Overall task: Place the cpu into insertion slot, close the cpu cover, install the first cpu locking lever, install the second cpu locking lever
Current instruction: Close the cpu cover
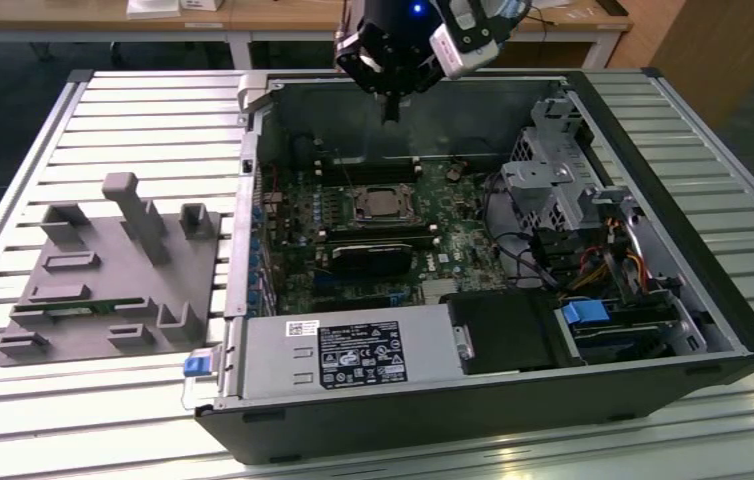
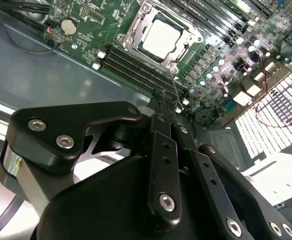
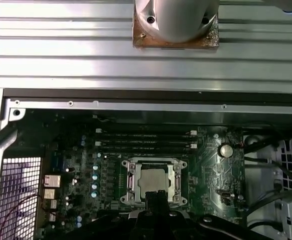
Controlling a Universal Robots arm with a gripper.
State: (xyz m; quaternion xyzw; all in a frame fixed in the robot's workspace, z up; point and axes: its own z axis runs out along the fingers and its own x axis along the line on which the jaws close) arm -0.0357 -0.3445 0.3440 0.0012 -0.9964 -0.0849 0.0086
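Dull silver square cpu [image 3: 153,181] sits under its silvery frame cover [image 3: 131,181]. My black gripper [image 1: 391,110] hovers above, pinched together. I judge the levers want fine aim.

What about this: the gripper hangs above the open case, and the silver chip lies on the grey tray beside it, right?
Not the tray: the first wrist view shows the cpu in the insertion slot inside the case. The gripper does hang above.

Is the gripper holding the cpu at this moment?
No, in the exterior view the cpu lies in the insertion slot, and the gripper hangs above it, apart from it.
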